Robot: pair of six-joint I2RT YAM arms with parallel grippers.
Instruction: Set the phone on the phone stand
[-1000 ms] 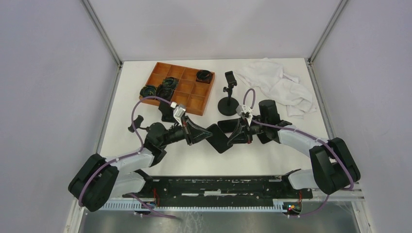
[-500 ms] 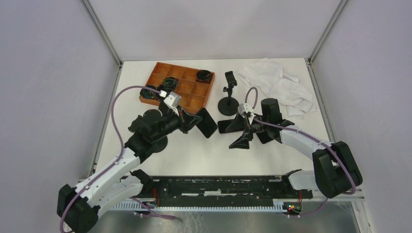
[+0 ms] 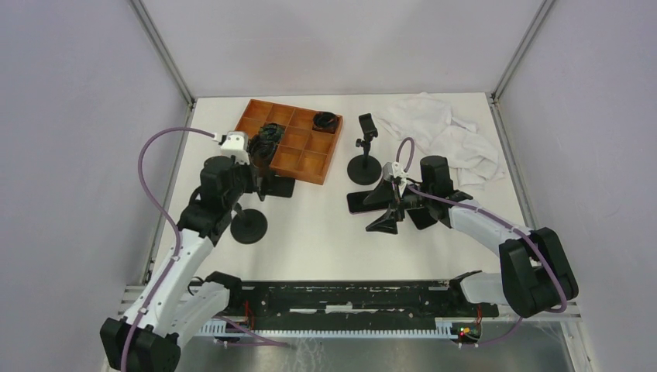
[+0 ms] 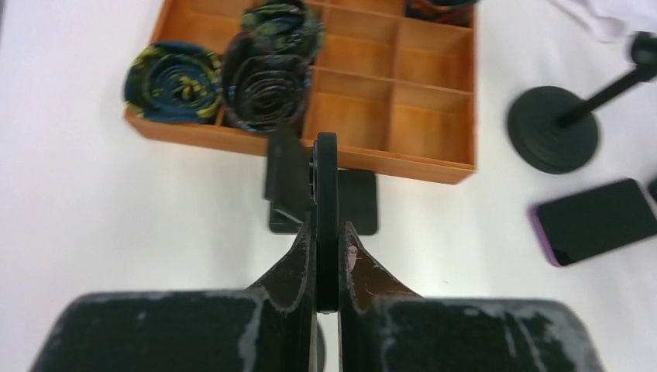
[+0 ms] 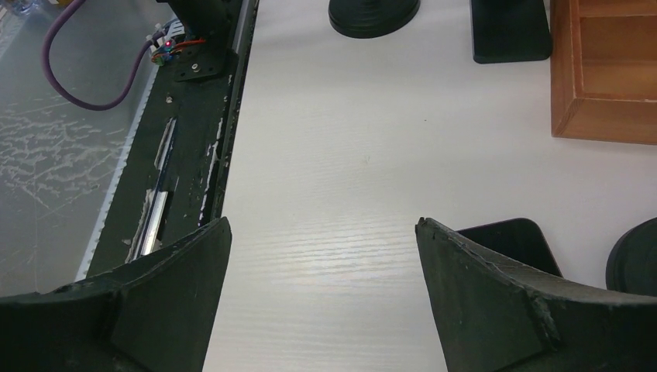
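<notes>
Left gripper (image 4: 326, 229) clamped the phone (image 4: 326, 167) edge-on — over the black stand (image 4: 358, 203) beside the tray (image 4: 403, 164); right gripper (image 5: 321, 232) stood wide.

The phone (image 4: 326, 174) is a thin black slab, held upright and edge-on in the closed left gripper (image 4: 326, 229) above the table (image 4: 116, 217), just in front of the tray's (image 4: 411, 167) near wall. The stand (image 3: 249, 225) is black, its round base flat on the table's left half. A thin stem rises from it, and its top is hidden.
</notes>
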